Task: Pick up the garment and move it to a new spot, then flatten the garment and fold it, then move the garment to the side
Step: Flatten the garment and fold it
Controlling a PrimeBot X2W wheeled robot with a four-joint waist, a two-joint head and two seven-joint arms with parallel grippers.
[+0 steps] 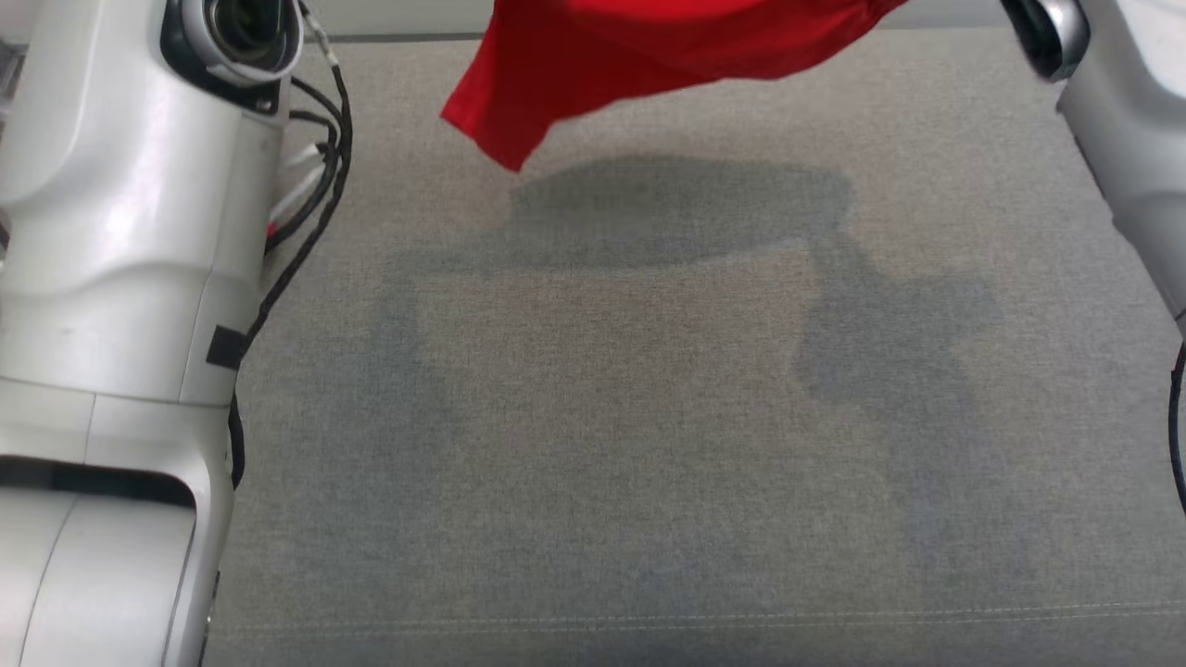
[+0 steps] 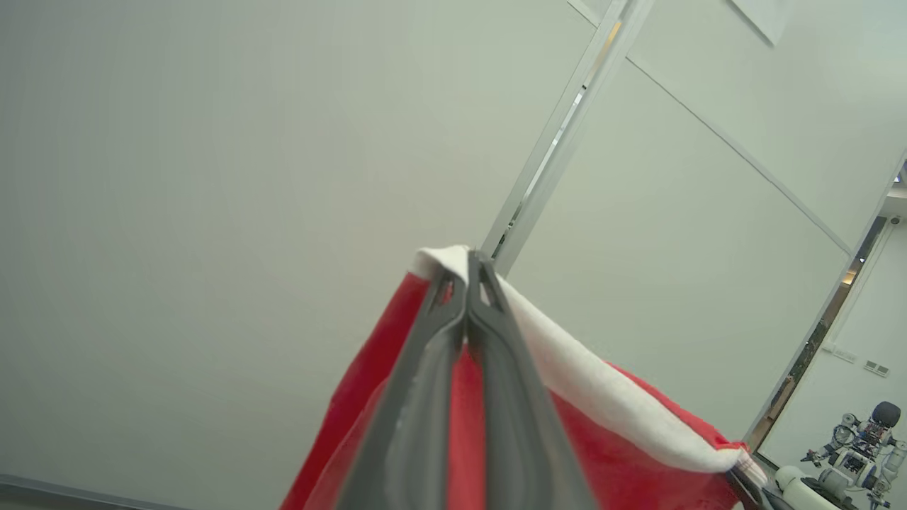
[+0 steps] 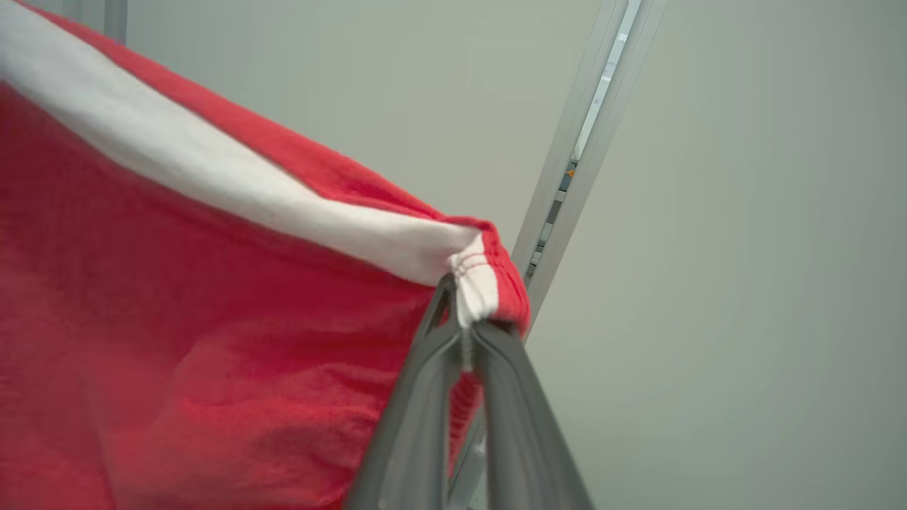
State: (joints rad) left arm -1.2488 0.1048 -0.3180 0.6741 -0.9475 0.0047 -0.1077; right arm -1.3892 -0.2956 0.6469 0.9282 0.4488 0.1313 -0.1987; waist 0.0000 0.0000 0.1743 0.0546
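Note:
The garment is red cloth with a white band, hanging in the air above the grey surface at the top of the head view, its lower corner drooping left. In the left wrist view my left gripper is shut on one end of the white band, the garment draping away to the right. In the right wrist view my right gripper is shut on the band's other stitched corner, with the garment spreading left. Both grippers point upward toward a pale wall.
A grey fabric surface spreads below, with the garment's shadow on it and a stitched seam near the front edge. My pale left arm with black cables stands at left, my right arm at the upper right. Another robot stands far off.

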